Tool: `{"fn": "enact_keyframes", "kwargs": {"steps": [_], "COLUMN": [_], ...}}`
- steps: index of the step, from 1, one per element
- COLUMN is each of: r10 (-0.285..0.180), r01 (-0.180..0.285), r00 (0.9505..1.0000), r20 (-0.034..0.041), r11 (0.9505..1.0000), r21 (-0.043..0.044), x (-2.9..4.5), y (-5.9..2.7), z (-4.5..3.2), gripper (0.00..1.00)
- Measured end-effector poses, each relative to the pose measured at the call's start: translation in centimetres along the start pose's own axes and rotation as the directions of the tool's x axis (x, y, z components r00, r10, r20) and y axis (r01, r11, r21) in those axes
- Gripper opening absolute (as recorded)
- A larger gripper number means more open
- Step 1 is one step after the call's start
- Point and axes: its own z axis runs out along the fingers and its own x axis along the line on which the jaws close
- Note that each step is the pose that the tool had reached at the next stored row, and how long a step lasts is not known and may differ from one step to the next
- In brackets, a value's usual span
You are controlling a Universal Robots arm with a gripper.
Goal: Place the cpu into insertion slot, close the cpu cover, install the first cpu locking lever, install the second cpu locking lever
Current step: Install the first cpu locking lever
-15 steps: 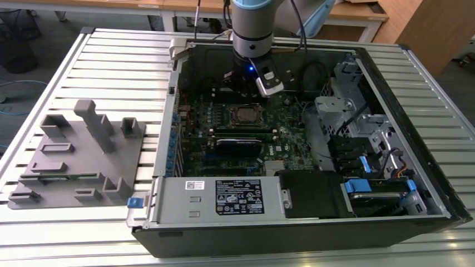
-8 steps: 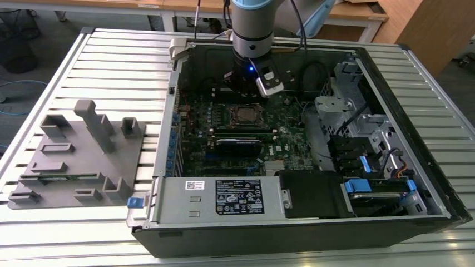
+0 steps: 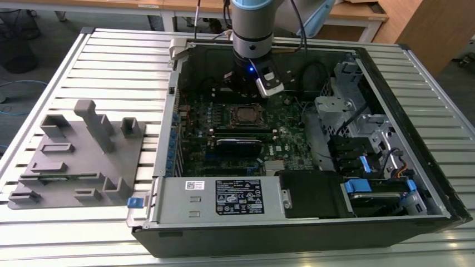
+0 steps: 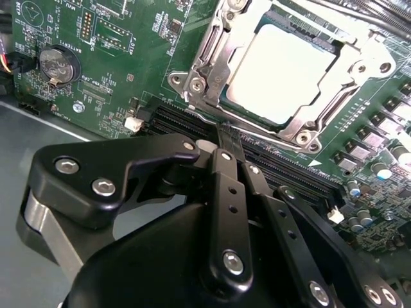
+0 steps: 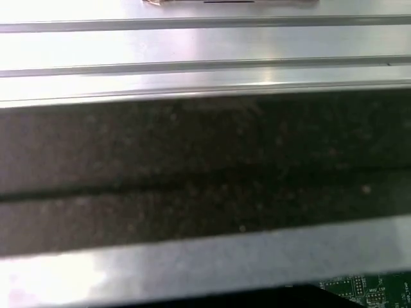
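Silver-topped cpu [image 4: 282, 74] seated in insertion slot [image 3: 231, 114], cpu cover [image 4: 214, 54] flat round it. Tool [image 4: 226, 135] narrow, fingers together, nothing seen between them; tips just beside cover's edge, over long black slot [image 4: 180, 119]. In exterior view cpu lies just on near side of tool. Arm [image 3: 251, 28] upright, wrist pointing down into case [image 3: 297, 242]

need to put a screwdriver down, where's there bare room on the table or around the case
Bare table slats beyond the grey fixture tray, left of the computer case in the exterior view. Crowded inside the case, where the gripper hangs near the cpu.
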Motion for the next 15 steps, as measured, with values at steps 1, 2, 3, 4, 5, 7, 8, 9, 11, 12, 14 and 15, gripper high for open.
{"fn": "enact_keyframes", "kwargs": {"steps": [1,2,3,4,5,7,8,9,11,12,14,15], "r10": [0.0,0.0,0.0,0.0,-0.001,-0.001,-0.001,-0.002,-0.002,-0.002,-0.003,-0.003], "r01": [0.0,0.0,0.0,0.0,0.001,0.001,0.002,0.002,0.002,0.002,0.003,0.003], "r00": [1.0,1.0,1.0,1.0,1.0,1.0,1.0,0.9999,0.9999,0.9999,0.9999,0.9998], "r20": [0.0005,0.0013,0.0023,0.0036,0.005,0.0079,0.0095,0.0109,0.0137,0.0149,0.017,0.0179], "r11": [1.0,1.0,1.0,1.0,1.0,1.0,1.0,1.0,1.0,1.0,1.0,1.0], "r21": [0.0,-0.0001,-0.0001,-0.0001,-0.0003,-0.0002,-0.0004,-0.0004,-0.0004,-0.0006,-0.0009,-0.0009], "x": [0.0,0.0,0.0,0.0,-0.01,-0.01,-0.02,-0.02,-0.02,-0.03,-0.03,-0.03], "y": [-0.02,-0.03,-0.06,-0.08,-0.1,-0.14,-0.16,-0.19,-0.25,-0.27,-0.31,-0.33], "z": [0.0,-0.01,-0.01,-0.02,-0.02,-0.02,-0.02,-0.03,-0.04,-0.04,-0.05,-0.05], "gripper": [0.1,0.1,0.1,0.1,0.1,0.1,0.1,0.1,0.1,0.1,0.1,0.1]}}
